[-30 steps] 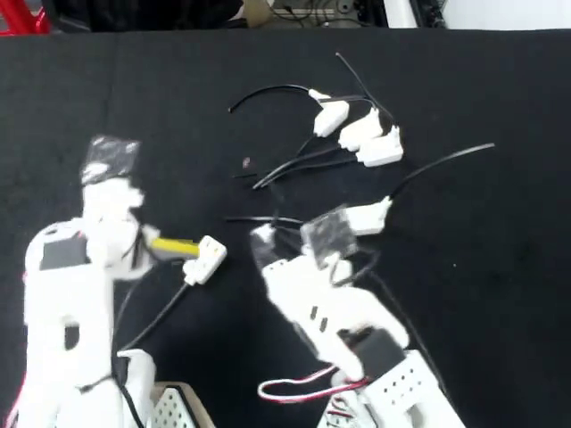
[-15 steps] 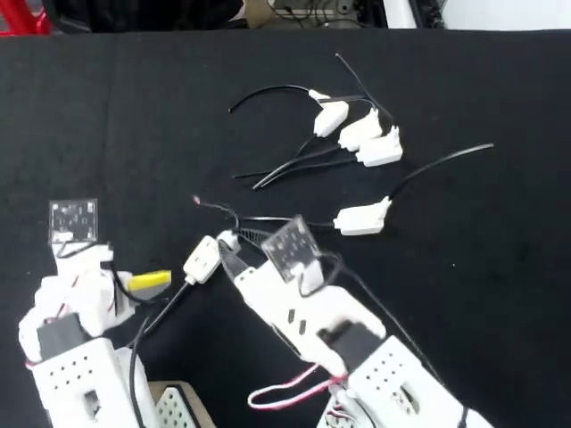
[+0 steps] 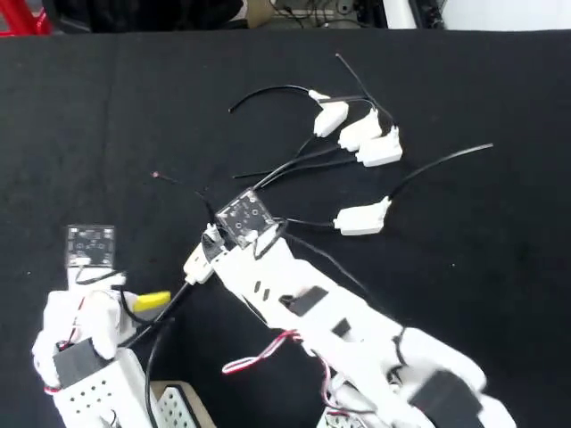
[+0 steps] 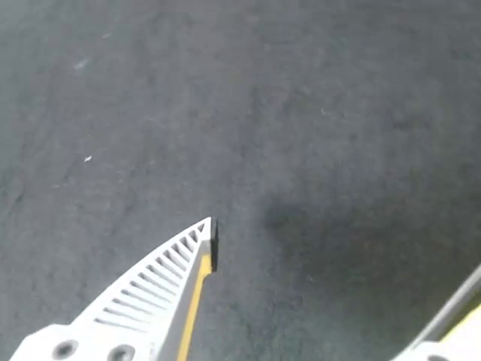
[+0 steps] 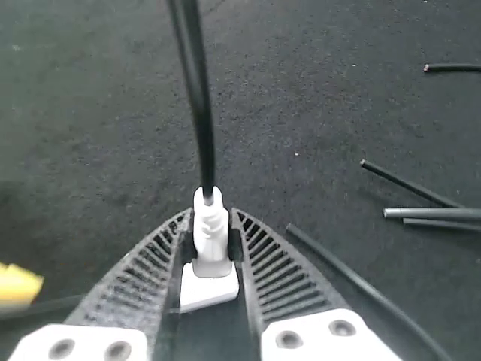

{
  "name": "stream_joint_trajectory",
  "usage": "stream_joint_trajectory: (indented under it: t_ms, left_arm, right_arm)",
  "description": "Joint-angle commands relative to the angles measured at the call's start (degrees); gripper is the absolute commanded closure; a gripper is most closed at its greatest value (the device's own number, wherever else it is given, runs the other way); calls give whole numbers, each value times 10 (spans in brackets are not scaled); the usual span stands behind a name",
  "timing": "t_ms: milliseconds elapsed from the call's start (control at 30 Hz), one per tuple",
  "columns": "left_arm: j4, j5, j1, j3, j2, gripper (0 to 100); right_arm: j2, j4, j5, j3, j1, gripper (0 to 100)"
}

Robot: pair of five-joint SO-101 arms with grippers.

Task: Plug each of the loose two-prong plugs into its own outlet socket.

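Observation:
My right gripper [image 5: 210, 216] is shut on a small white two-prong plug [image 5: 207, 248], whose black cord [image 5: 194, 98] runs away over the black table. From above, that plug [image 3: 197, 264] lies left of centre under the right gripper [image 3: 209, 244]. My left gripper [image 4: 331, 282] stands open over bare mat with nothing between its yellow-edged fingers [image 4: 197, 252]. It sits at the near left [image 3: 148, 301], a short way from the held plug. Three white corded plug pieces [image 3: 361, 130] cluster at the far middle, and another [image 3: 361, 218] lies to the right.
Loose black cords [image 3: 294, 165] trail across the middle of the mat, and one long cord [image 3: 446, 160] runs right. A perforated white part [image 3: 174, 406] sits at the near edge between the arms. The far table edge [image 3: 285, 29] borders clutter beyond.
The right arm swung left, still holding the white plug. The left arm pulled back toward the near edge, away from that plug.

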Motion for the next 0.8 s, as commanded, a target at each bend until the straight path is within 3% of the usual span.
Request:
stream_joint_trajectory:
  t_ms: [0, 433, 767]
  left_arm:
    - [5, -12, 19, 0, -8, 482]
    - [5, -13, 20, 0, -8, 482]
    - [5, -13, 20, 0, -8, 482]
  right_arm:
    - [67, -60, 11, -39, 6, 987]
    - [147, -92, 40, -73, 10, 987]
    - [53, -47, 40, -24, 10, 987]
